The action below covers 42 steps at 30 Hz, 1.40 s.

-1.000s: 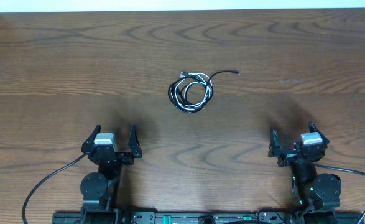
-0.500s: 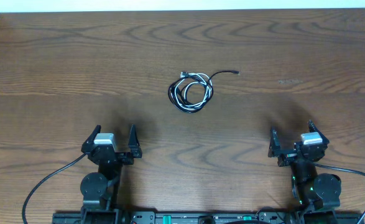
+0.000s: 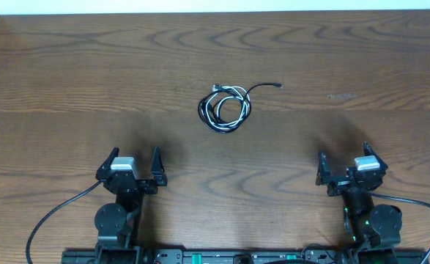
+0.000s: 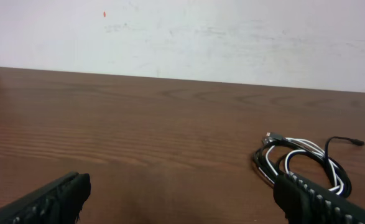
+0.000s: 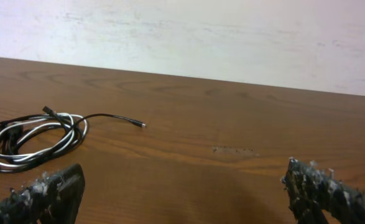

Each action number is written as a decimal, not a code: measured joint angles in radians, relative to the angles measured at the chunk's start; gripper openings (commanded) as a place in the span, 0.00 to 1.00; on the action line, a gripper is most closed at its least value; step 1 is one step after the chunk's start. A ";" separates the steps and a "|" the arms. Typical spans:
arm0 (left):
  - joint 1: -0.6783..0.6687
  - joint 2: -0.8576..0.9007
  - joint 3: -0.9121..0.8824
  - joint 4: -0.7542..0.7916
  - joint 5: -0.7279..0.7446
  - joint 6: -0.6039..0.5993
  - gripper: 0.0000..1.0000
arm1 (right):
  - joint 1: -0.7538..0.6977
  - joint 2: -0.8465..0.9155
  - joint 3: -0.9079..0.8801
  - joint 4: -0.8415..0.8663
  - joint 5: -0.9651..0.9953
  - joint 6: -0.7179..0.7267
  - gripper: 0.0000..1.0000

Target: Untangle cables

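Observation:
A black cable and a white cable [image 3: 225,107] lie coiled together in one small tangle at the middle of the wooden table, with a black end [image 3: 276,86] trailing right. The tangle also shows in the left wrist view [image 4: 300,163] and the right wrist view [image 5: 34,139]. My left gripper [image 3: 133,163] is open and empty at the near left, well short of the tangle. My right gripper [image 3: 344,162] is open and empty at the near right, also apart from it.
The wooden table [image 3: 90,81] runs to a white wall at the far edge. Thick black arm cables [image 3: 53,214] loop near the front edge by both arm bases. A faint pale scuff [image 3: 341,95] marks the table at the right.

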 measured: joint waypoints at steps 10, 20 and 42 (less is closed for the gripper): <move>0.000 0.002 0.000 0.001 0.005 -0.019 0.99 | 0.000 0.000 0.000 0.000 0.000 0.000 0.99; 0.000 0.069 0.069 -0.162 0.013 -0.055 0.99 | 0.000 0.000 0.000 0.000 0.000 0.000 0.99; 0.000 0.739 0.728 -0.625 0.031 -0.058 0.99 | 0.000 0.000 0.000 0.000 -0.001 0.000 0.99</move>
